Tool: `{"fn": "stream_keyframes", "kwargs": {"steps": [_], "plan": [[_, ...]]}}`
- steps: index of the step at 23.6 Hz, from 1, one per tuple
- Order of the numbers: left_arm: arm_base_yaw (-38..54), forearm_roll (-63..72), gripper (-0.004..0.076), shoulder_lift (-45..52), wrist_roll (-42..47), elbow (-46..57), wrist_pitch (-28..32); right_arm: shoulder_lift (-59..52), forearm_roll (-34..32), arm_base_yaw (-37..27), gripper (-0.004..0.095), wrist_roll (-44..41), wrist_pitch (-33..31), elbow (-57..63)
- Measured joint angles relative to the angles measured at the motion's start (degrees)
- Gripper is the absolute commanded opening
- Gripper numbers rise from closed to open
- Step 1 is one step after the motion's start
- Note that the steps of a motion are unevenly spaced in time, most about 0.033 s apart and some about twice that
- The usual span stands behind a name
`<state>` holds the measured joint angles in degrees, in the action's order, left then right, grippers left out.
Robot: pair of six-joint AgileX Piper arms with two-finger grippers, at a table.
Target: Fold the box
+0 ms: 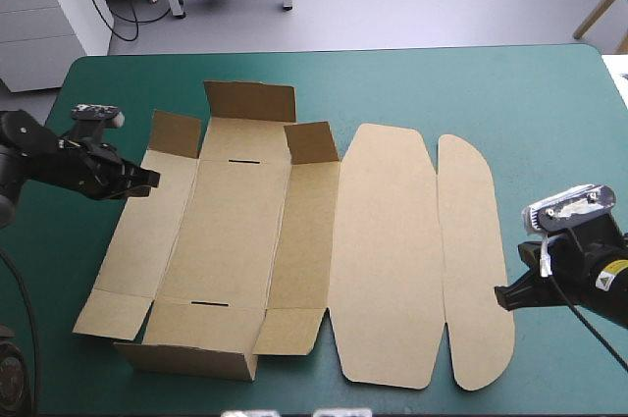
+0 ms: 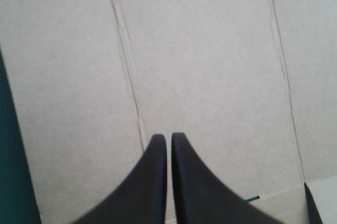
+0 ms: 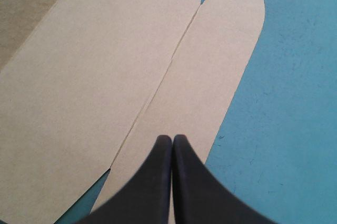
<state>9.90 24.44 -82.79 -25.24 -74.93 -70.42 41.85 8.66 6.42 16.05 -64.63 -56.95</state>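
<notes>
Teal-green cover fills my high view, and the box lies on it as one opened sheet of brown board, left of the table's middle and reaching almost to the near edge. Most of it is flat. At the far end the end flap stands up, with two corner flaps raised either side of it. At the near end another wall is tipped up too. Two dark slots show in the base panel, one near each end. Right of the base, the lid panel with its rounded ends lies flat, and beyond it lies the narrow tuck flap, also flat (its long outer edge is straight).

My left gripper reaches in from the table's left and sits at the outer edge of the box's left side panel, toward its far end. In its wrist view the black fingers are drawn together with only a hairline between them and no board in it. Plain board with two crease lines lies ahead. The tips do not touch the board.

My right gripper is at the tuck flap's outer edge, toward the near end. Its fingers meet in a point, gripping nothing, over the flap where it borders the cover.
</notes>
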Motion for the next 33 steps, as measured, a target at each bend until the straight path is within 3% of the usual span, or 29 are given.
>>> {"fn": "stream_keyframes", "kwargs": {"steps": [7, 12, 15, 16, 18, 20, 33], "plan": [[15.7, 11.4, 0.0015, 0.0, -7.4, -0.1, 0.0, -3.5, -0.3, 0.0, -0.0019, -0.3, -2.8, 0.7], [22.3, 12.4, 0.0029, 0.0, -7.7, -0.1, 0.0, -5.6, -0.8, 0.0, -0.0019, -0.3, -3.5, 2.8], [27.6, 12.5, 0.02, 0.0, -5.6, -0.1, 0.0, -6.2, -2.1, 0.0, -0.0019, -0.3, -3.6, 4.8], [28.8, 12.6, 0.0327, 0.0, -5.5, -0.1, 0.0, -6.2, -2.4, 0.0, -0.0019, -0.3, -3.6, 5.0], [30.9, 13.6, 0.0489, 0.0, -5.3, -0.1, 0.0, -6.3, -2.7, 0.0, -0.0019, -0.3, -3.2, 5.0], [31.7, 14.2, 0.0565, 0.0, -5.2, -0.1, 0.0, -6.3, -2.7, 0.0, -0.002, -0.3, -3.0, 5.0], [31.9, 9.7, 0.0571, -4.1, -2.9, -0.1, -0.1, -6.3, -3.1, 0.0, -0.0019, -0.3, -2.9, 5.0]]}}
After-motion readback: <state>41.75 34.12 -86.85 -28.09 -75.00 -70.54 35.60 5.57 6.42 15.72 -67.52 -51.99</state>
